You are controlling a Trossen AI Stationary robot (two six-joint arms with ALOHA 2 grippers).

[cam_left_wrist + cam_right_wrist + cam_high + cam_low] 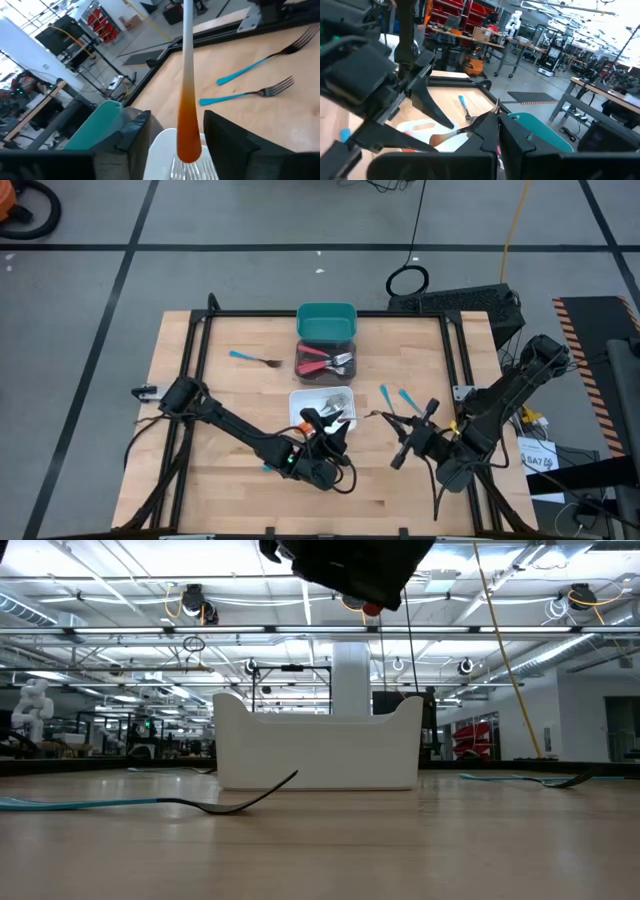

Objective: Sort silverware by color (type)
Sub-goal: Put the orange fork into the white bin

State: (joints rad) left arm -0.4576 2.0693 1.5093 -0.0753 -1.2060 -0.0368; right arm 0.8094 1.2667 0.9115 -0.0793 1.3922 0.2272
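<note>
I take the white bin (322, 402), a smooth plastic tub with rounded corners at mid-bench (200, 480), as my landmark. Far to its left a blue-handled fork (254, 360) lies flat on the pale wood grain. My left hand (330, 432) hangs just over the white bin's near edge, its dark blocky fingers (235, 140) standing either side of an orange-handled fork (187, 100); I cannot tell whether they press it or stand off it. That thin handle fades from orange to translucent white, with its other end up at my right hand. Behind the white bin sits a dark bin (326, 362) of red-handled forks (322, 362), then a glossy teal bin (326, 321). Right of the white bin lie two more blue forks (398, 402), slim and slightly curved. Further right my right hand (408, 442) waits above the bench, fingers closed together on the orange-handled fork.
</note>
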